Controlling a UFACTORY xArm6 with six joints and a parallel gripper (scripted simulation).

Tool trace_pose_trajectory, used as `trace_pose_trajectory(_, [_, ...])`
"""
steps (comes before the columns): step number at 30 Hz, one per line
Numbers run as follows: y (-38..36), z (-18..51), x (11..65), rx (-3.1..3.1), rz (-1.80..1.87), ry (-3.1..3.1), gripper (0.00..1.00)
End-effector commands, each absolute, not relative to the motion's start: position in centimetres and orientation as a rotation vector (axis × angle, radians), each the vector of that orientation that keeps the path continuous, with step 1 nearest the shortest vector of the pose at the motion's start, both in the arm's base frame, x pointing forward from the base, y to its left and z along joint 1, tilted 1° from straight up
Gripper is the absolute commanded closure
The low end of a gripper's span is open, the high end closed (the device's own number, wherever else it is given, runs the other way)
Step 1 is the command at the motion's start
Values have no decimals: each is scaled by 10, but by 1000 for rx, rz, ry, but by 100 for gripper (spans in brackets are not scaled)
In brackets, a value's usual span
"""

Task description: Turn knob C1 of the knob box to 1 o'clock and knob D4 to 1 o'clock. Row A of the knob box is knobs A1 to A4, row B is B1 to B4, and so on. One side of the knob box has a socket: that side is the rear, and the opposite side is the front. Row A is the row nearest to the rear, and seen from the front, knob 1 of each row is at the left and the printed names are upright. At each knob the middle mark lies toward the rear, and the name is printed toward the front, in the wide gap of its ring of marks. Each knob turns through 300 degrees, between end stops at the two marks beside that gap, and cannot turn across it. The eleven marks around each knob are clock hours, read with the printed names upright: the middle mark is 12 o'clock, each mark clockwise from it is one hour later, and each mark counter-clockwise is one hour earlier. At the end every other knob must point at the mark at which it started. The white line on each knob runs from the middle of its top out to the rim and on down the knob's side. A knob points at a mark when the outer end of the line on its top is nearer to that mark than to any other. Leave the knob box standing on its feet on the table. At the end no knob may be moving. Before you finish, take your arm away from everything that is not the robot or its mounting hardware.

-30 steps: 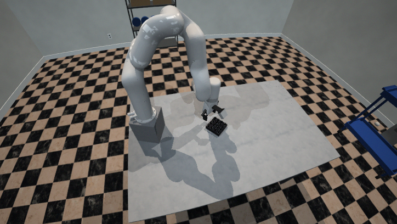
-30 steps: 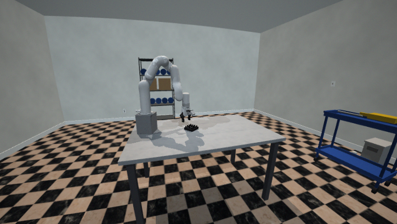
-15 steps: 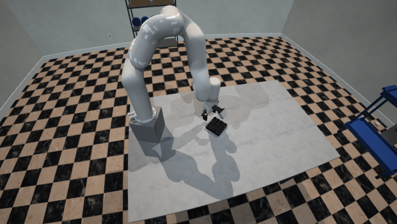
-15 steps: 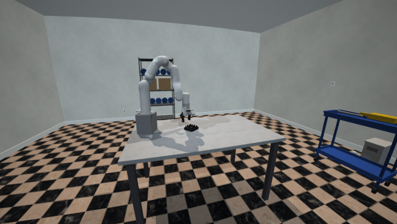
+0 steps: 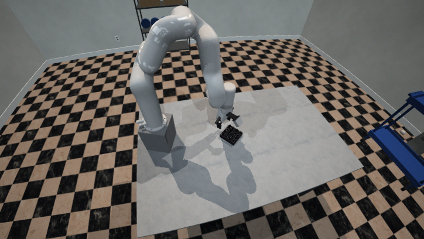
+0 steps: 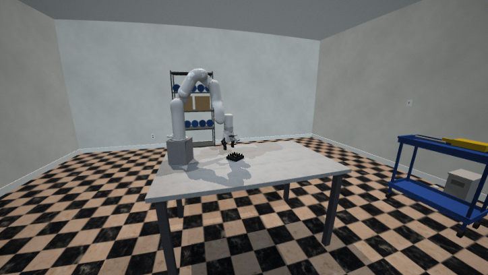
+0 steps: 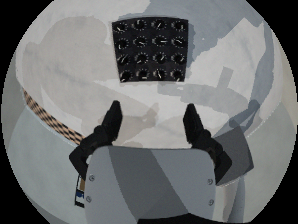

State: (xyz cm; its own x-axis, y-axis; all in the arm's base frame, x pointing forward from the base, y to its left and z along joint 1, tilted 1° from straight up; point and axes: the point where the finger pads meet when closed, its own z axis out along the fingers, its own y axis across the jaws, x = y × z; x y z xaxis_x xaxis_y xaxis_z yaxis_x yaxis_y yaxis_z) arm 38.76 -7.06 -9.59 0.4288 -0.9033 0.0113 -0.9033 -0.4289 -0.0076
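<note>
The black knob box [image 5: 231, 135] [image 6: 234, 158] [image 7: 132, 50] stands on the table, its four-by-four grid of black knobs facing up. In the wrist view it is upper centre, beyond the fingertips, and its knobs show white lines pointing various ways. The printed names are too small to read and no socket can be made out, so I cannot tell which knobs are C1 and D4. My gripper [image 5: 228, 122] [image 6: 228, 147] [image 7: 153, 110] is open and empty. It hangs above the table beside the box, touching no knob.
The pale table [image 5: 302, 142] [image 6: 293, 164] bears the arm's grey base block [image 5: 154, 140] [image 6: 178, 151] at its left. Arm shadows cross the table around the box. A blue cart [image 5: 394, 154] [image 6: 433, 199] stands off to the right, and a shelf rack [image 6: 213, 135] stands behind.
</note>
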Motion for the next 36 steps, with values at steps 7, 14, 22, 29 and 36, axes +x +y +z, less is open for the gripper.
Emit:
trace_pose_trajectory(7, [-71,-95,389,-2654,-26,1678,0])
trace_pose_trajectory(14, [-72,-95,390,-2673,-26,1648,0])
trace_pose_trajectory(22, [-84,-92,401,-2863,-27,1296,0])
trace_pose_trajectory(29, [-94,-90,410,-2979,-27,1009,0])
trace_pose_trajectory(36, [-106,-87,420,-3079,-26,655,0])
